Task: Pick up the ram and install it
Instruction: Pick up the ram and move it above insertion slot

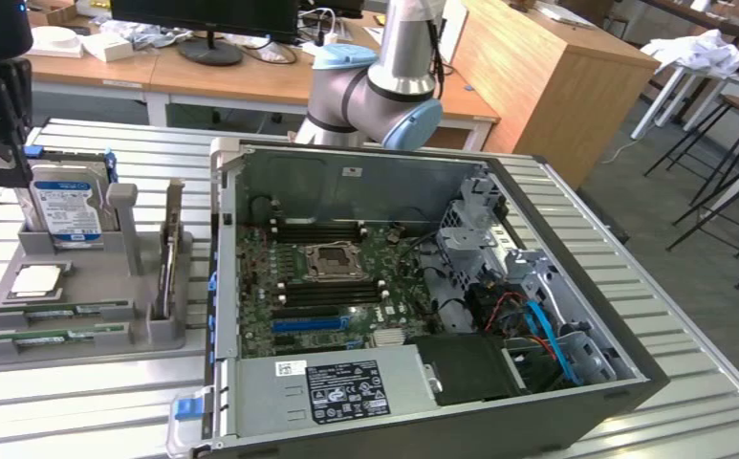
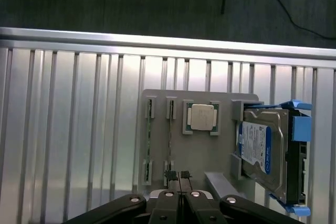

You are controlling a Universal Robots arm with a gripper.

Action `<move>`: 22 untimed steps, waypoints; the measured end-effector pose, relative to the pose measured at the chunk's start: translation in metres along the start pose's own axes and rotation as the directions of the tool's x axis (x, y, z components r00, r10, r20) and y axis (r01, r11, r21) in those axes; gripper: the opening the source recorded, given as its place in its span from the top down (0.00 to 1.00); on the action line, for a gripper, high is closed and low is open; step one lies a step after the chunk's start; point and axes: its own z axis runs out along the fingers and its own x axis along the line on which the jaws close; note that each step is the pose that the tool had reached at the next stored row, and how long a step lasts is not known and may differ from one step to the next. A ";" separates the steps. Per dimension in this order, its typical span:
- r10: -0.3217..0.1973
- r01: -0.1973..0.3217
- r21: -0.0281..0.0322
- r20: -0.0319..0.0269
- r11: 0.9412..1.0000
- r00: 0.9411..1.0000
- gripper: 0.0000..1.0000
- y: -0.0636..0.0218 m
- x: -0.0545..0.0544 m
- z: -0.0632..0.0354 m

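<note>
Two green ram sticks (image 1: 70,312) (image 1: 56,337) lie side by side in slots of a grey holder (image 1: 82,356) on the exterior view's left. In the wrist view the sticks (image 2: 148,140) (image 2: 169,140) run thin and edge-on in the holder (image 2: 220,145). My gripper (image 2: 177,176) hangs above the holder, near one end of the ram sticks, with its fingers pressed together and nothing between them. The exterior view has the gripper (image 1: 14,167) dark at the far left, above the holder's back end.
The holder also carries a square silver processor (image 2: 201,117) and an upright hard drive (image 1: 66,206) in blue brackets. An open computer case (image 1: 343,153) stands on the slatted metal table (image 1: 89,411), its motherboard (image 1: 331,277) exposed with dark memory slots and a blue slot (image 1: 308,324).
</note>
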 end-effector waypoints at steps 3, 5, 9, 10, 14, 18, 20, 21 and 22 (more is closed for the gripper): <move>0.000 0.000 0.000 0.000 1.000 1.000 0.90 0.0000 0.000 0.0000; 0.002 -0.002 0.000 0.000 1.000 1.000 0.90 0.0000 0.000 0.0001; 0.005 -0.005 0.000 0.000 1.000 1.000 0.90 0.0000 0.000 0.0002; 0.005 -0.005 0.000 0.000 1.000 1.000 0.90 0.0000 0.000 0.0003; 0.005 -0.005 0.000 0.000 1.000 1.000 0.90 0.0000 0.000 0.0003; 0.005 -0.005 0.000 0.000 1.000 1.000 0.89 0.0000 0.000 0.0003; 0.005 -0.005 0.000 0.000 1.000 1.000 0.84 0.0000 0.000 0.0003; 0.005 -0.005 0.000 0.000 1.000 1.000 0.84 0.0000 0.000 0.0003; 0.005 -0.005 0.000 0.000 1.000 1.000 0.76 0.0000 0.000 0.0003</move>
